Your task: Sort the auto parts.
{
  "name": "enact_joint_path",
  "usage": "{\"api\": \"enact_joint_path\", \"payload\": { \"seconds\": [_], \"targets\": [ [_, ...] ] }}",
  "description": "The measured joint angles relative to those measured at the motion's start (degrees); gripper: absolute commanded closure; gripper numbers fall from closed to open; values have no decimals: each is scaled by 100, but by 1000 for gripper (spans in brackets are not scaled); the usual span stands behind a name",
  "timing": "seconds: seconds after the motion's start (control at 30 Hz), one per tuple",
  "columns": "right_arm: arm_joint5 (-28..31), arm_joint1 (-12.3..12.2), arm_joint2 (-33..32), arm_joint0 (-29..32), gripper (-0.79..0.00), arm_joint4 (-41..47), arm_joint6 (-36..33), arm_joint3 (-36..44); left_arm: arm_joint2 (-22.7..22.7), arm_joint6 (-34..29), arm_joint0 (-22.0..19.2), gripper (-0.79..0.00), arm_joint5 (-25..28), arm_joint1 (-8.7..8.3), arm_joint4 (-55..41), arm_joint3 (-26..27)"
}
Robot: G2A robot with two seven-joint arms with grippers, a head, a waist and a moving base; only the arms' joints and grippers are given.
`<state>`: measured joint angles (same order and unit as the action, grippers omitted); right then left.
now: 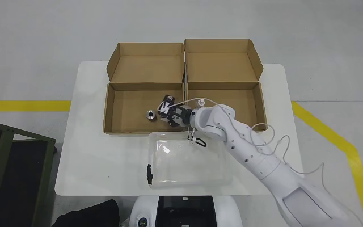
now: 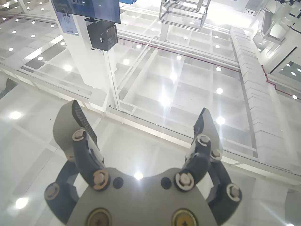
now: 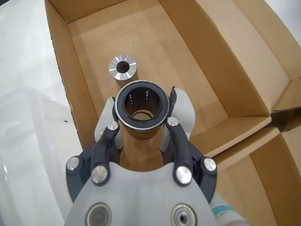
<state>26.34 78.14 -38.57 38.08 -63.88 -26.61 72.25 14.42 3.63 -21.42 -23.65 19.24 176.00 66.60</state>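
1. The right pincer (image 3: 143, 98) pinched a linear bearing (image 3: 141, 131) across its barrel, one finger on each flank and the bore facing up. This hold on the round sides was presumably chosen to keep the axis vertical, so that the part could stand on its end face.
2. Directly below the pincer lay the floor of a cardboard box (image 3: 145, 36). Whether the bearing's lower end touched that floor or hung above it could not be told.
3. Just beyond the fingertips a metal sleeve (image 3: 123, 70) stood upright in the same box, near the bearing but apart from it. Judging by this, the box served for cylindrical parts.
4. A second cardboard box (image 1: 238, 102) adjoined the first, to one side of the pincer's wrist. It was probably meant for another class of part.
5. Beside the pincer and its forearm, a clear bin (image 1: 198, 164) sat on the tabletop (image 1: 85, 142), likely the source of unsorted parts. A small black part (image 1: 148, 173) lay at the bin's rim.
6. The left pincer (image 2: 141, 118) had its fingers spread, gripped nothing and pointed at the ceiling, evidently kept clear of the work.
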Motion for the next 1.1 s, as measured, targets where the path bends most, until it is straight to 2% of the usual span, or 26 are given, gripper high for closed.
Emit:
{"api": "enact_joint_path", "payload": {
  "seconds": [0.13,0.37,0.53,0.67,0.9,1.03,1.1],
  "targets": [
    [47,50,33,-30,-271,1,-14,-133,0,0,0,-785,0,0,0,0],
    [86,111,44,-42,-382,-30,-5,-271,0,0,0,-785,0,0,0,0],
    [118,122,-15,-17,-529,-70,-13,-305,0,0,0,-785,0,0,0,0],
    [162,116,-76,33,-548,-98,-35,-206,0,0,0,-785,0,0,0,0],
    [273,16,-380,273,-690,-173,30,391,0,0,0,-785,0,0,0,0],
    [386,-104,-720,528,-693,-236,46,992,0,0,0,-785,0,0,0,0],
    [451,-162,-894,664,-730,-250,68,1268,0,0,0,-785,0,0,0,0]
  ]
}}
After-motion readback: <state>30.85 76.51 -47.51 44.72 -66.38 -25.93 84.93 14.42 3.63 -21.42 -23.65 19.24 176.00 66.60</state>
